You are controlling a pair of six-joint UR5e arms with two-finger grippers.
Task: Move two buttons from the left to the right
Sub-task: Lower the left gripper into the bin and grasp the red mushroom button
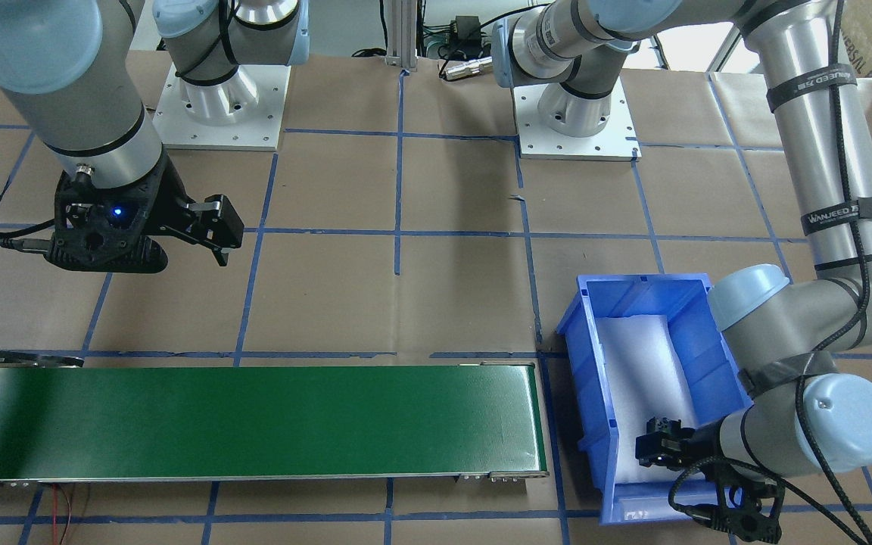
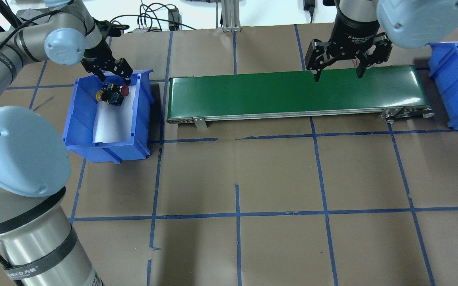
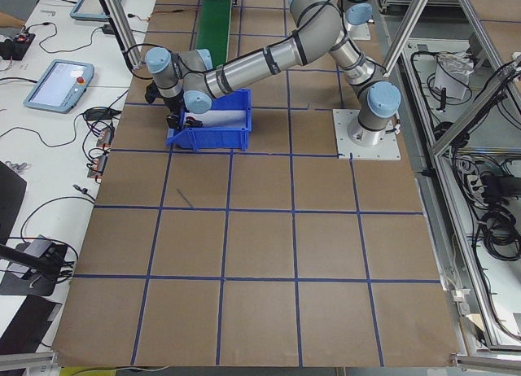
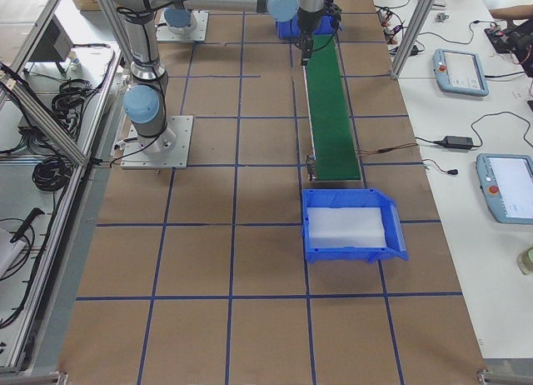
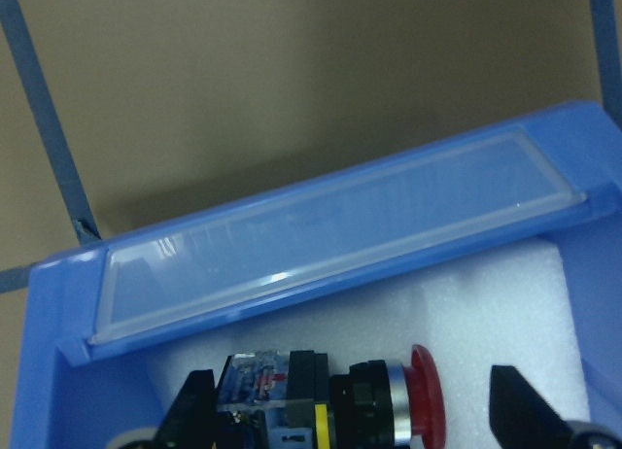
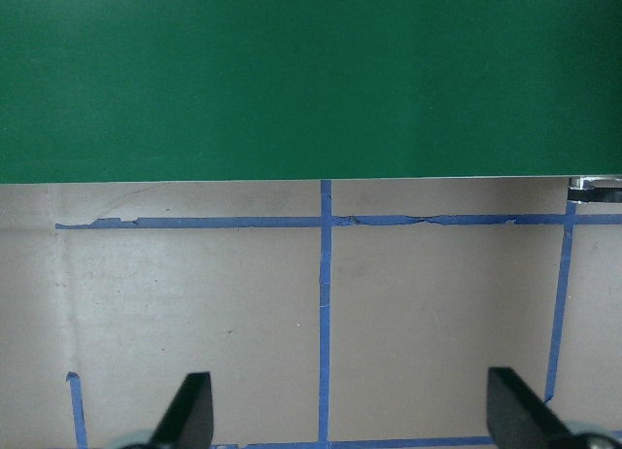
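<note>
You'll find the red button (image 2: pixel 125 90) and yellow button (image 2: pixel 99 95) lying together at the 12 o'clock end of the blue bin (image 2: pixel 78 115), seen from overhead. Your left gripper (image 2: pixel 113 78) hangs spread wide about the red one. The right gripper (image 2: pixel 338 75), at 2 o'clock, gapes wide above the tiles beside the green conveyor (image 2: pixel 253 95).

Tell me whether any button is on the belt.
No: both buttons lie in the left bin, none on the belt.

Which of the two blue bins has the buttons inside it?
The left bin, under the left gripper: the red button and the yellow button lie on its white foam. The right bin shows only foam.
</note>
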